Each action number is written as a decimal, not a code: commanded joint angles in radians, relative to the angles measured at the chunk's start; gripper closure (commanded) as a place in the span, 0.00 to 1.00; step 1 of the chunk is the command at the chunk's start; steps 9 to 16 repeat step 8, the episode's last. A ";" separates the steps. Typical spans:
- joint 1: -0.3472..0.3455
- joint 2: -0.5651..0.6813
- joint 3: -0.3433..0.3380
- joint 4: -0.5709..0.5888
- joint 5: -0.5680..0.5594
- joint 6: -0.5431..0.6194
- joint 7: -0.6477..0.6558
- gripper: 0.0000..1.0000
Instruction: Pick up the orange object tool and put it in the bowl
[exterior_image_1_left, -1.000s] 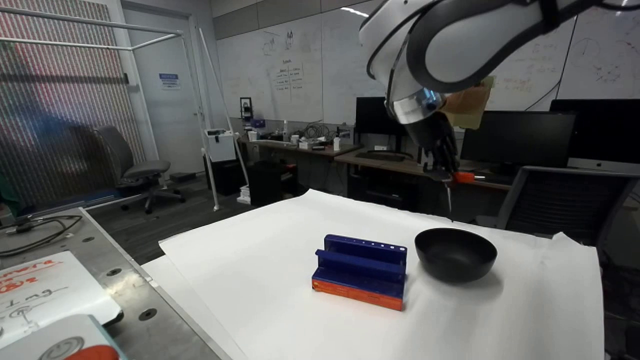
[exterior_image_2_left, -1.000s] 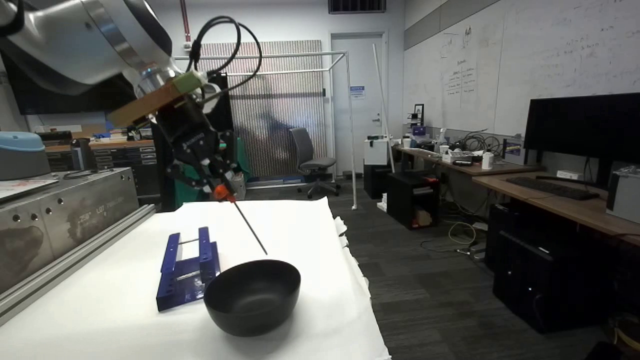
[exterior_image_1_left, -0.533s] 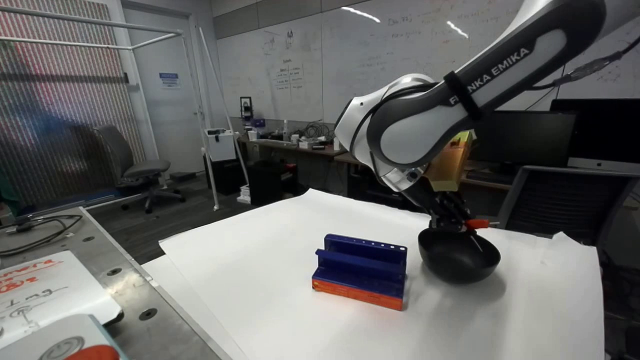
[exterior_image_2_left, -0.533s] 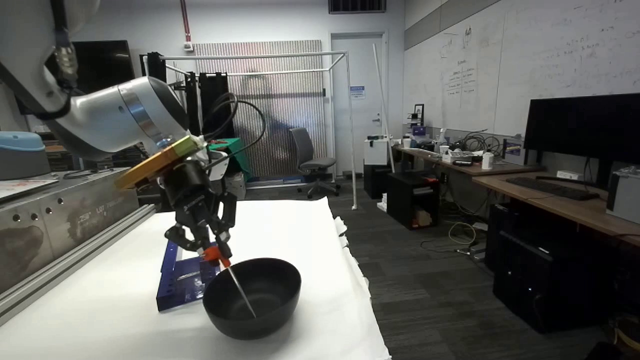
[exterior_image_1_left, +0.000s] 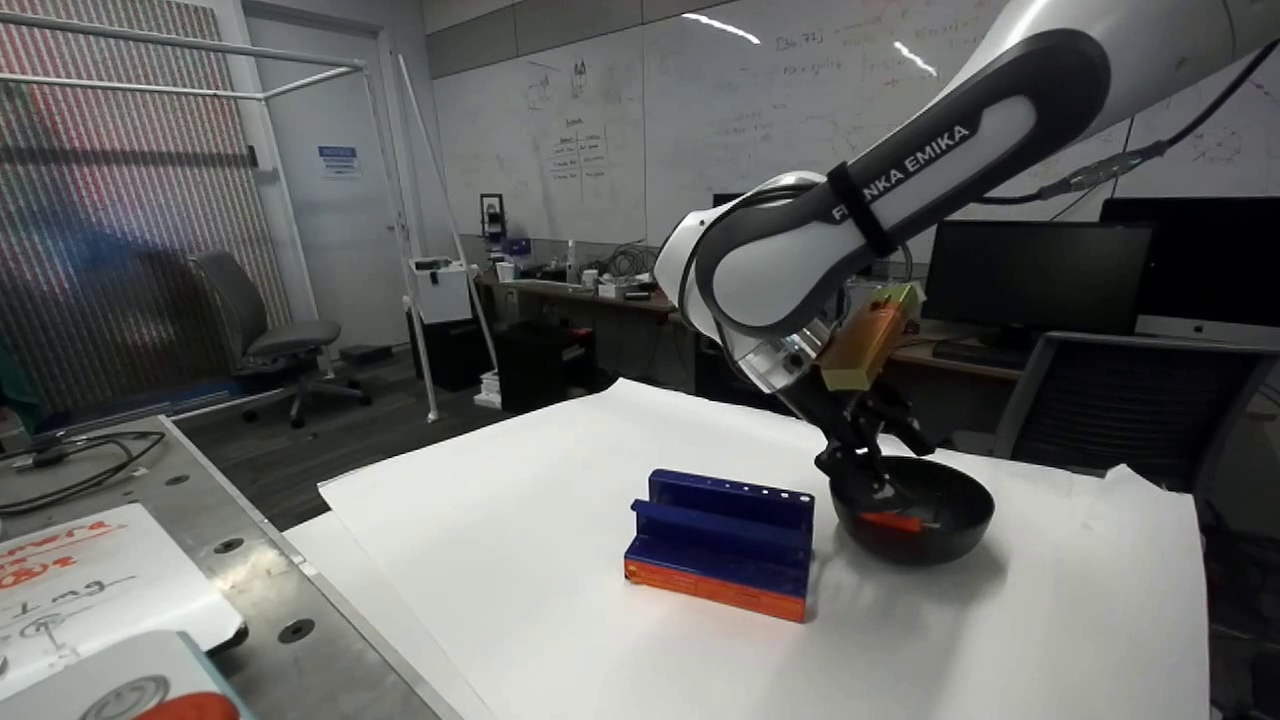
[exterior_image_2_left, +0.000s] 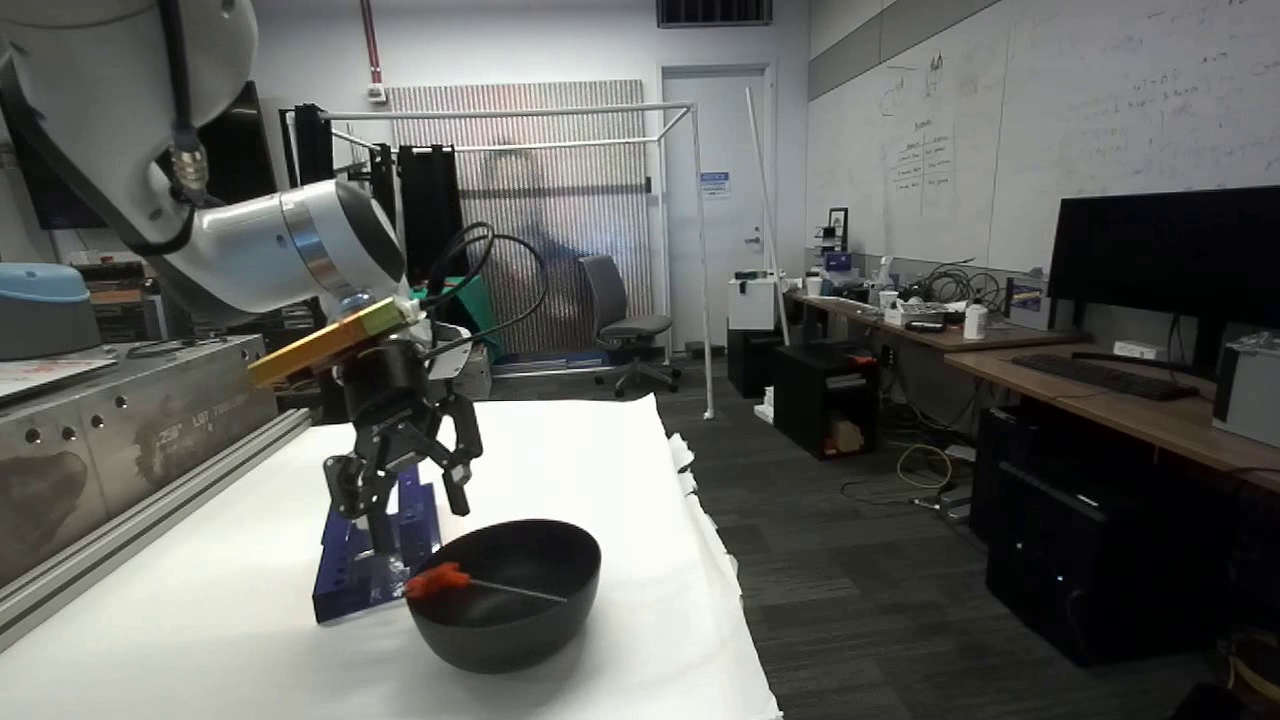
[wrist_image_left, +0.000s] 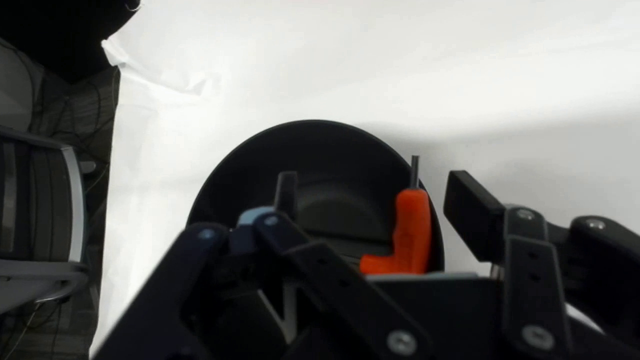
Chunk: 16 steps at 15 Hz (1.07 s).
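The orange object tool lies loose in the black bowl (exterior_image_2_left: 505, 645), below my gripper. Its orange handle (exterior_image_2_left: 438, 580) is at the bowl's rim on the side by the rack, and its thin metal shaft (exterior_image_2_left: 520, 590) slants across the inside. Whether the handle bears on the rim or on the inner wall I cannot tell. In the wrist view the orange tool (wrist_image_left: 414, 230) shows within the bowl (wrist_image_left: 315, 142), its lower end cut off by the gripper body. My gripper (exterior_image_2_left: 418, 516) stands open just above the bowl's edge, fingers apart, nothing between them.
Beside the bowl stands a blue rack (exterior_image_1_left: 720, 545) with an orange base, close to the gripper. White paper (exterior_image_1_left: 500, 530) covers the table. A metal block (exterior_image_2_left: 130, 430) runs along the table's side. A chair (exterior_image_1_left: 1130, 400) is behind the far edge.
From above the bowl my gripper came down to it with the tool held, then opened. The tool has dropped out and tipped over into the bowl. The rack stayed put.
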 joint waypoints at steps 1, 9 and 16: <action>-0.034 -0.034 -0.007 0.039 0.114 -0.007 -0.055 0.00; -0.128 -0.291 -0.020 -0.083 0.389 0.055 -0.103 0.01; -0.128 -0.291 -0.020 -0.083 0.389 0.055 -0.103 0.01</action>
